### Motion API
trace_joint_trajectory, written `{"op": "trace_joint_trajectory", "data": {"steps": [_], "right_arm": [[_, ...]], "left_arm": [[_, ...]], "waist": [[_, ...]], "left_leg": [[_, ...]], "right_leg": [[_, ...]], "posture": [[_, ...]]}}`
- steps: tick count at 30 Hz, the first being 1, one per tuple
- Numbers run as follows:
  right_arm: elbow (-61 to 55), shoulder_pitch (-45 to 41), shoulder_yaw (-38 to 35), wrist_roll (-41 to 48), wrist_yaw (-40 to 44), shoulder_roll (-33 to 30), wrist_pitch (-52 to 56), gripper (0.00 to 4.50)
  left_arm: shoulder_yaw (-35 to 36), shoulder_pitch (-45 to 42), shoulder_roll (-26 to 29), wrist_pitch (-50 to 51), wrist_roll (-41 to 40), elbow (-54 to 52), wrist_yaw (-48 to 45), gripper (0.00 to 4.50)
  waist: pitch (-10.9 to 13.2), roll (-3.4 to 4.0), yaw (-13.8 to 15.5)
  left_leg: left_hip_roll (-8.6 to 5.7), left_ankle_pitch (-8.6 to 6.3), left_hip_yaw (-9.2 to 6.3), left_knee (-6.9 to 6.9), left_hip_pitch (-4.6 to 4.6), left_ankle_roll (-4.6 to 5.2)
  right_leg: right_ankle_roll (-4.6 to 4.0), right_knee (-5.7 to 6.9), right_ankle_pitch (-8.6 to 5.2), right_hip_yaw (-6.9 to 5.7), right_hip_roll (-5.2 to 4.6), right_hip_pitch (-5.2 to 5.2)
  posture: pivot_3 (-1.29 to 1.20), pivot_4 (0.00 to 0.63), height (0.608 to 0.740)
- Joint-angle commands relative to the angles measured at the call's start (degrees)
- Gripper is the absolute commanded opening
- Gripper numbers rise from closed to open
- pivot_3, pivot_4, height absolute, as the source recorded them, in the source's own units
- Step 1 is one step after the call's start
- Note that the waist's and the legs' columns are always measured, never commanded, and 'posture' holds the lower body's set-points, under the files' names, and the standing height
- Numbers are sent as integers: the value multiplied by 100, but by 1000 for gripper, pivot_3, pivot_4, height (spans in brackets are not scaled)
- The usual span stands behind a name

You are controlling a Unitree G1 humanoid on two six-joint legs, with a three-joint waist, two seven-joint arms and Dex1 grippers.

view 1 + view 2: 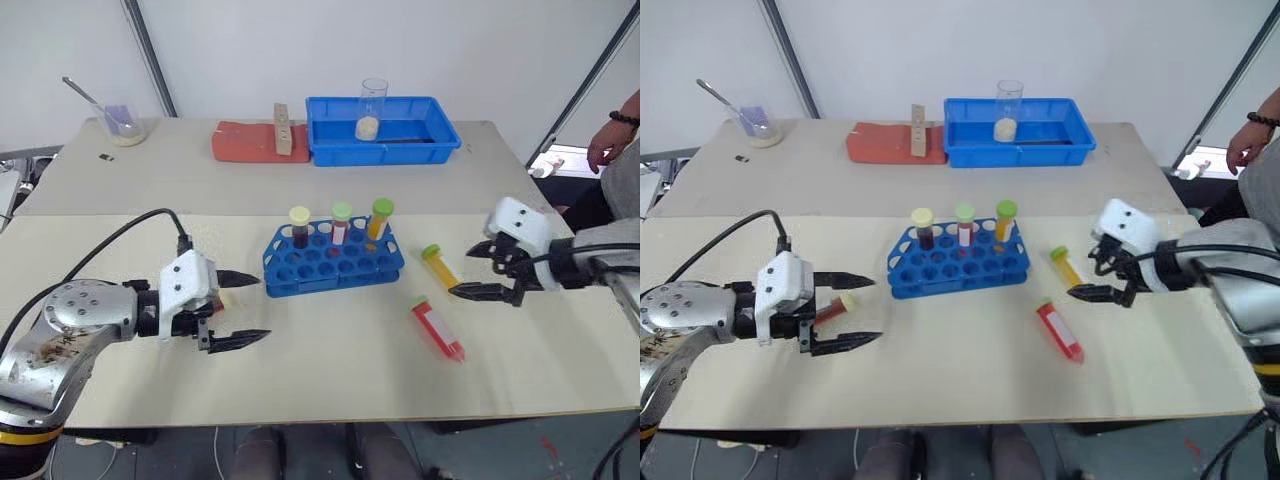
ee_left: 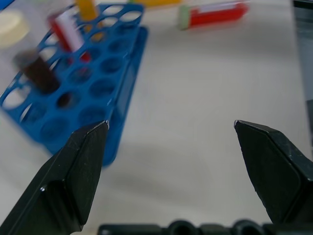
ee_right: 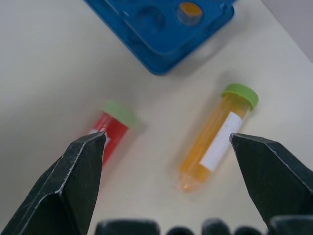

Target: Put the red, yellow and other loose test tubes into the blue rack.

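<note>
Two loose tubes lie flat on the table in the right half of the head view, just right of the blue rack (image 1: 333, 258): a yellow tube (image 1: 440, 266) with a green cap, and lower down a red tube (image 1: 437, 328), also green-capped. Both run with their long axes from upper left to lower right, caps toward the rack. The right gripper (image 1: 487, 270) hovers just right of the yellow tube, jaws spread wide and empty; in its wrist view the two tubes lie ahead of the fingertips, so this arm is much the nearer. The left gripper (image 1: 243, 308) sits at lower left, beside the rack's left end, also wide open and holding nothing. A reddish tube (image 1: 832, 310) shows between its fingers. White labels show on the tubes, but no writing can be read.
</note>
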Motion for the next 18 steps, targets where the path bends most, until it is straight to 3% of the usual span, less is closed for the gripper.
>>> {"op": "trace_joint_trajectory", "data": {"steps": [1, 8, 14, 18], "right_arm": [[1063, -995, 739, -566, -191, 505, 722, 4500], [3642, -2366, 1604, -1299, -119, 1544, 413, 4500], [5423, -3024, 1789, -1739, 89, 2236, -168, 4500], [6148, -3241, 1734, -1947, 119, 2496, -419, 3318]], "left_arm": [[-361, -269, -109, -33, -24, -241, -27, 4409], [-790, -498, -363, -56, 50, -343, 131, 4409], [-915, -495, -479, -30, 89, -484, 262, 4409], [-912, -456, -534, -26, 76, -534, 381, 4500]], "waist": [[0, -1, -12], [0, 0, 10], [0, 0, 9], [0, 0, 5]], "left_leg": [[-1, 0, 1, 1, -5, 0], [-6, 2, -7, 5, -28, 4], [-7, 2, -10, 2, -37, 4], [-7, 2, -11, 3, -36, 4]], "right_leg": [[-8, -5, 4, 1, 0, -1], [-3, -14, 33, -2, 1, -9], [2, -21, 36, -3, 2, -10], [3, -19, 38, -4, 1, -9]], "posture": [[0, 150, 740], [0, 150, 740], [0, 150, 740], [0, 150, 740]]}}
